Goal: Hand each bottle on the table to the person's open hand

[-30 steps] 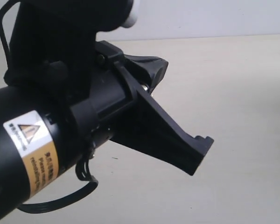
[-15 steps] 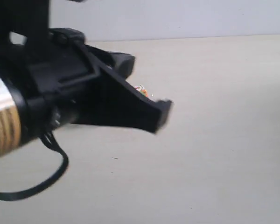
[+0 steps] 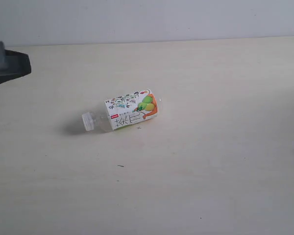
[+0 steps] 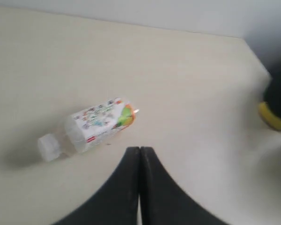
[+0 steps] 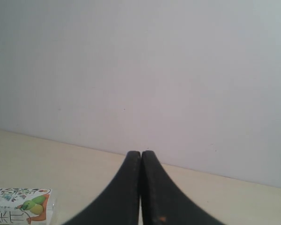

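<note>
A broad pale beige tabletop with faint wood grain (image 3: 210, 191) is seen in the exterior view, and a tiny dark speck (image 3: 120, 166) is marked on its near part. Further in, left of the middle, a clear plastic drink bottle with a white fruit label (image 3: 130, 113) is laid on its side on the tabletop, touched by neither gripper. Its white screw cap (image 3: 88, 121) is turned to the left of that view, and green and orange fruit is printed at the label's other end. No other bottle is shown in any view.

Beyond the bottle, at the left edge, a black machine part with a grey piece on top (image 3: 10, 68) is cut off by the frame; it is the tip of the left gripper. A plain pale grey wall (image 3: 161, 19) is met at the table's far edge.

In the left wrist view, the black left gripper (image 4: 140, 152) is pressed together on nothing, held above the table near the bottle (image 4: 96, 125). A blurred black shape with a yellow band (image 4: 274, 112) is seen at one edge.

In the right wrist view, the black right gripper (image 5: 141, 155) is likewise pressed together and empty, pointed at the wall, with the bottle (image 5: 18, 208) caught in a corner.
</note>
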